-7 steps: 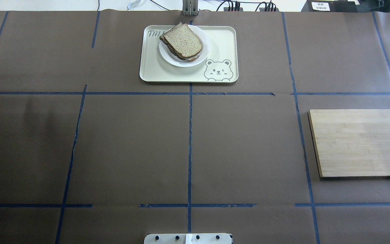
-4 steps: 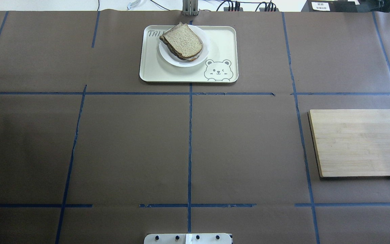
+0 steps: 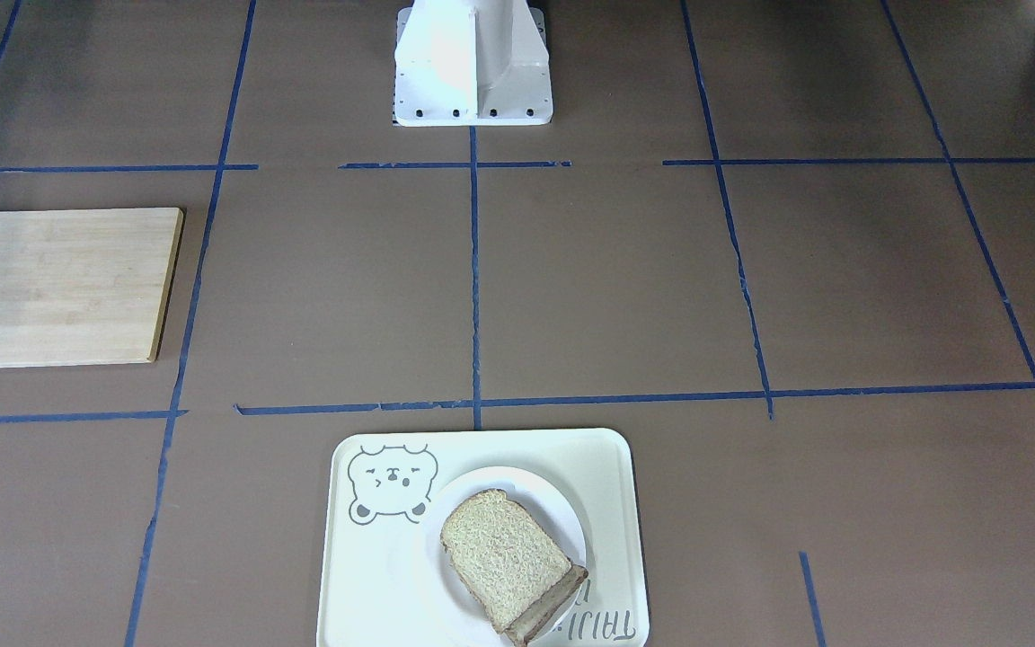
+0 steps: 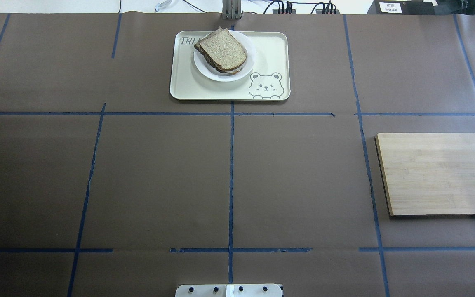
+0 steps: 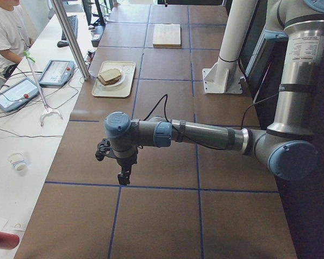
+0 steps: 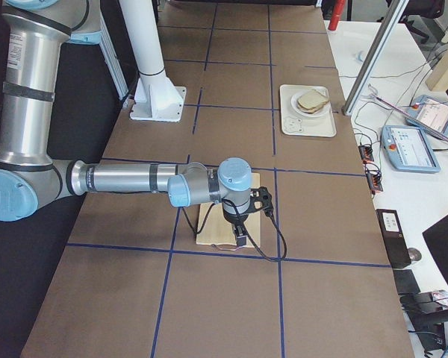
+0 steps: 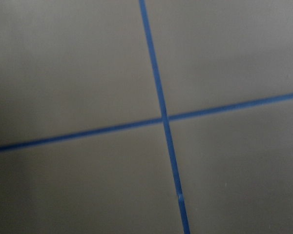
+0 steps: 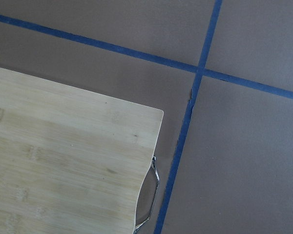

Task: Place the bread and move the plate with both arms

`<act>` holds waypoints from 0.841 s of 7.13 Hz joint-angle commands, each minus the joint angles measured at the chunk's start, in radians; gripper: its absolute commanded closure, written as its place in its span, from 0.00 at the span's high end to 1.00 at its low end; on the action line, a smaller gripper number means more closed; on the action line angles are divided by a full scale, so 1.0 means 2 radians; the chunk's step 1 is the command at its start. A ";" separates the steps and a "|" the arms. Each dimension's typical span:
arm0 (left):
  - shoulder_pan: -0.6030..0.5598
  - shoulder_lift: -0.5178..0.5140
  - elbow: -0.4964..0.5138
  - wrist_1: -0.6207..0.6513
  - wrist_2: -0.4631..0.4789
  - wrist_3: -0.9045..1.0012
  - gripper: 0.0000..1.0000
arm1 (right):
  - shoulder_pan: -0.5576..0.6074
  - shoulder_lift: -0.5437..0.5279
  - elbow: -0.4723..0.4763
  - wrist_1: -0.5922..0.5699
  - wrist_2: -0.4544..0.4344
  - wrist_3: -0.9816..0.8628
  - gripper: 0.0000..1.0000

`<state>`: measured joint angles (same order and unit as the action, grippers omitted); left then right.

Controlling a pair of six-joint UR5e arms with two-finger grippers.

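Bread (image 4: 223, 50) on the plate (image 4: 204, 69), far-centre desk (image 4: 159, 173); your left hand (image 5: 123, 176) and right hand (image 6: 240, 237) hang wide either side, and both are open and empty.

1. Cream rectangular plastic tray with a bear drawing (image 4: 270, 53) sits centrally at the table's far edge.
2. Pale rectangular bamboo board (image 4: 437, 173) lies flat, well apart from the tray, with a thin metal handle (image 8: 158, 181) on one edge.
3. Brown paper table cover (image 4: 159, 177) carries a blue tape grid (image 4: 231, 173).

Robotics lab: tape-gridded table (image 4: 159, 173) flanked by teach pendants (image 6: 408, 148).
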<state>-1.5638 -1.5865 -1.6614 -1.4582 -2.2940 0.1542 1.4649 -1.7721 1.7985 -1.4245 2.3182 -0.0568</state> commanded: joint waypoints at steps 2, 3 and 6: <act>0.000 0.035 -0.007 0.000 -0.003 0.002 1.00 | 0.000 -0.002 0.000 0.001 0.000 0.000 1.00; 0.001 0.035 -0.006 0.000 -0.002 0.002 1.00 | 0.000 -0.002 -0.001 0.001 -0.001 0.001 1.00; 0.003 0.035 -0.007 0.000 -0.001 0.003 1.00 | 0.000 -0.002 -0.003 0.000 -0.001 0.002 1.00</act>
<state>-1.5605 -1.5176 -1.6756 -1.4584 -2.2986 0.1604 1.4649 -1.7763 1.7939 -1.4249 2.3164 -0.0549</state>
